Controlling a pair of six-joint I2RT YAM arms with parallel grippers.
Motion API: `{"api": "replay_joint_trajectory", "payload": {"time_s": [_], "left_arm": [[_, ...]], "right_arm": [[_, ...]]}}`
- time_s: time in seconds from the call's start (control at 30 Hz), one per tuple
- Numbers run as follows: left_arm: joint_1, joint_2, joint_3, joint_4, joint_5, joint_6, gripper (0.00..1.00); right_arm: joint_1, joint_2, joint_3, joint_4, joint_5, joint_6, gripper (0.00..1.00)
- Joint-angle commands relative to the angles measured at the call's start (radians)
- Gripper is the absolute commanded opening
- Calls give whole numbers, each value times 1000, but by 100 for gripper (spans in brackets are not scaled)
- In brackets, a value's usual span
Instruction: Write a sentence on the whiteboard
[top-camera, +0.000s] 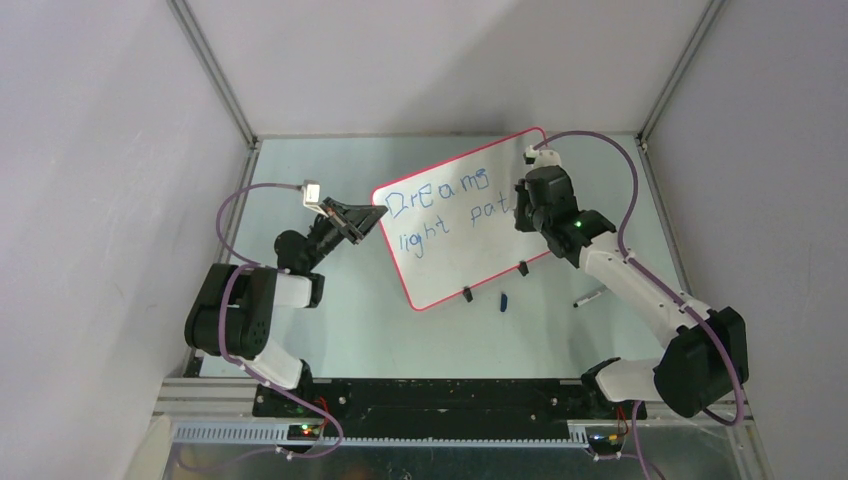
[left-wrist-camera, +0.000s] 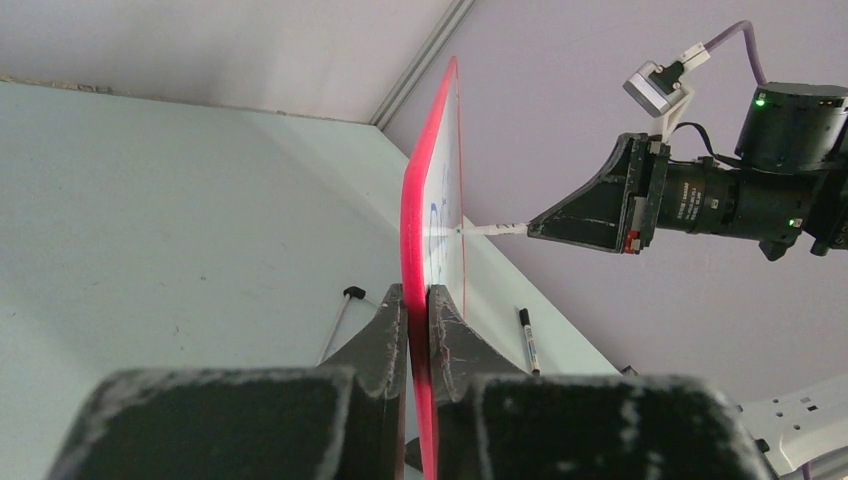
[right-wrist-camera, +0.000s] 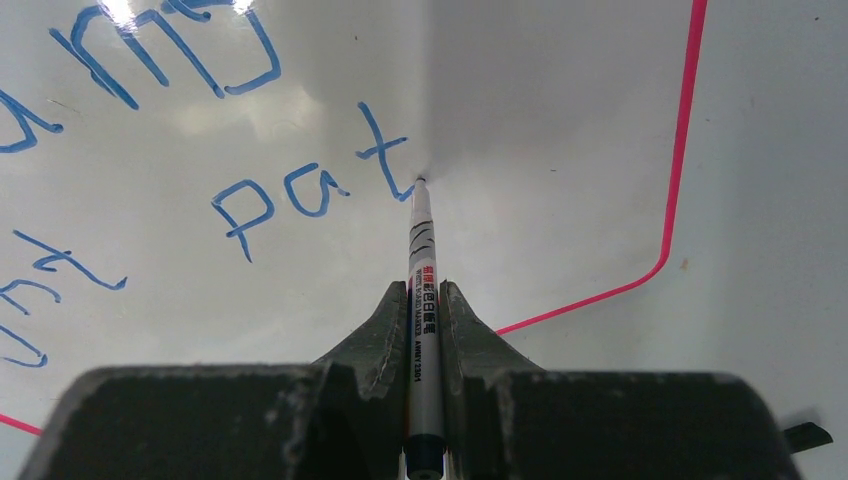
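Two arms stand bolted at the near edge of the bench (top-camera: 340, 330): the left arm (top-camera: 250, 310) and the right arm (top-camera: 650, 290), both reaching away toward the middle.

Just beyond the bases, near the bench centre, a small dark-blue object (top-camera: 503, 300) lies flat. To its right lies a loose pen (top-camera: 588, 297), white with a dark end, apart from it. Neither item touches the board.

The whiteboard (top-camera: 470, 250) stands on its near long edge across the middle of the bench, running toward the far right corner and carried on two black clip feet (top-camera: 467, 294). The left wrist view shows its red-pink rim edge-on, with bench surface visible on both sides. How far it leans cannot be determined.

Left jaws: closed on the whiteboard's left edge, with the rim pinched between them.

Right jaws: clamped on a marker (right-wrist-camera: 422, 290), whose barrel runs out between them toward the board. Its tip touches the writing face just right of the last letter written.

The sentence (top-camera: 437, 195) is blue handwriting in two lines on the face turned to the arms. The upper line reads "Dream" followed by one boxy character that is not clearly legible. The lower line reads "light pat", with bare board after it.

Behind the board, pale grey walls (top-camera: 400, 60) close off the far edge of the bench.
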Motion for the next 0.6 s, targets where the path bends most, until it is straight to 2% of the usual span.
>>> {"api": "replay_joint_trajectory", "payload": {"time_s": [0.0, 0.2, 0.57], "left_arm": [[-6, -26, -13, 48, 10, 86, 0], [-6, -27, -14, 48, 11, 86, 0], [-6, -27, -13, 48, 10, 86, 0]], "right_arm": [[-5, -75, 15, 23, 6, 1, 0], [-23, -117, 17, 59, -1, -10, 0], [-35, -39, 85, 64, -11, -11, 0]]}}
